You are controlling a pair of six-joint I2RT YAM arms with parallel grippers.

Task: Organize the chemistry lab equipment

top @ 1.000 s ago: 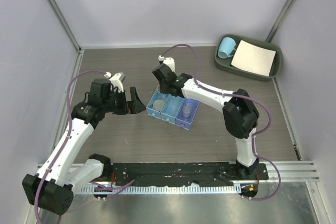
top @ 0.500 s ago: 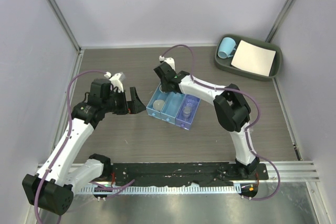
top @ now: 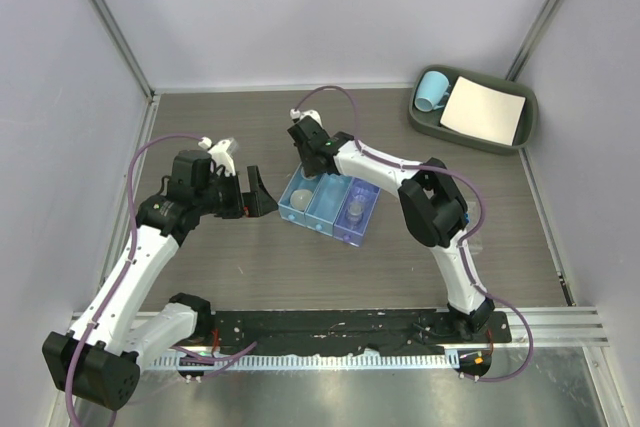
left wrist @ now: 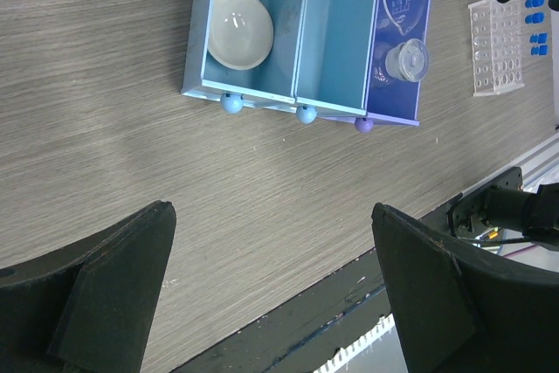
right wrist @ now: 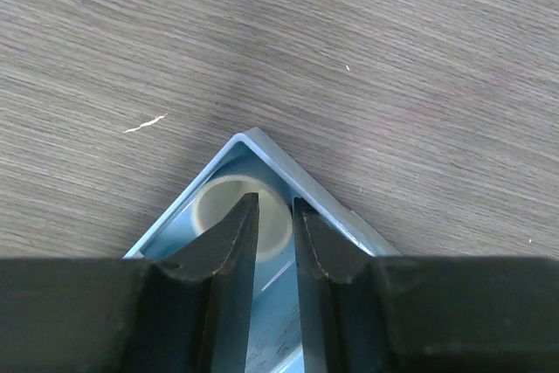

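The right gripper (right wrist: 275, 203) was held over the far corner of the bin (right wrist: 271, 162), with its fingertips pointed down into the leftmost compartment. A dish (right wrist: 212, 207) was seen lying flat on the floor of that compartment, directly beneath the tips and tucked into the corner. The fingers were parted by a narrow gap, and nothing was seen pinched between them (the dish, being round, offered no long axis to line up with). A second dish (left wrist: 241, 29) was seen in the same compartment, nearer the knobbed side. The left gripper (left wrist: 271, 303) was held beside the bin and apart from it, its fingers spread wide and empty. The dish was judged to be placed already. The coming move was taken to turn on one relation: the dish lay straight below the right fingertips with walls close on two sides, so a straight lift was judged the cleanest way out.
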